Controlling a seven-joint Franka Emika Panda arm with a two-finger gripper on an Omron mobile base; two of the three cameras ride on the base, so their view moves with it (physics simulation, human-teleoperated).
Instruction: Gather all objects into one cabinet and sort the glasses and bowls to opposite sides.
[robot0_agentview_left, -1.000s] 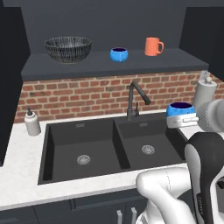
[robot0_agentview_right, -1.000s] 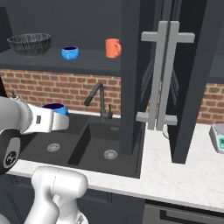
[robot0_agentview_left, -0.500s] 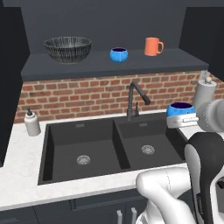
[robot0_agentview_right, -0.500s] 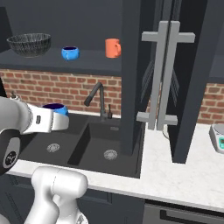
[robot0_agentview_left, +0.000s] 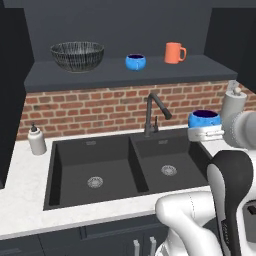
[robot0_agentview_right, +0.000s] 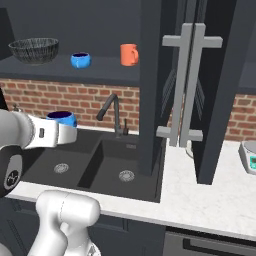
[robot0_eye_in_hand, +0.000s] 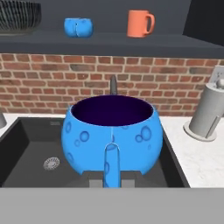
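Gripper (robot0_eye_in_hand: 112, 179) jaws are pinched tight on the small handle of a bright-blue cup (robot0_eye_in_hand: 112, 133), which hangs upright in the air over the right side of the sink (robot0_agentview_left: 125, 167), just in front of the faucet (robot0_agentview_left: 155, 112) and well below the shelf (robot0_agentview_left: 125, 75) of the wide wall cabinet. Of the things to be sorted, the largest is the wide patterned bowl (robot0_agentview_left: 77, 55) at the left end of that shelf; it looks like rigid, glazed ware, probably the heaviest piece and breakable, and its thin rim seems the only place narrow jaws could bite, so it would likely tip if taken at one edge. Next in size is the orange mug (robot0_agentview_left: 173, 52) toward the right end, stiff and smooth, with a loop handle facing right that offers a sure hold. Smallest are the two cups: the second blue cup (robot0_agentview_left: 135, 62) sits between bowl and mug on the shelf, and the one in hand matches it. Both look light, hard and slick, round-bellied enough that a grip across the body could slip; the handle, as taken now, seems the better purchase, though a cup held there may swing or twist. The tabletop (robot0_agentview_right: 200, 185) beside the sink is well apart from the cup.
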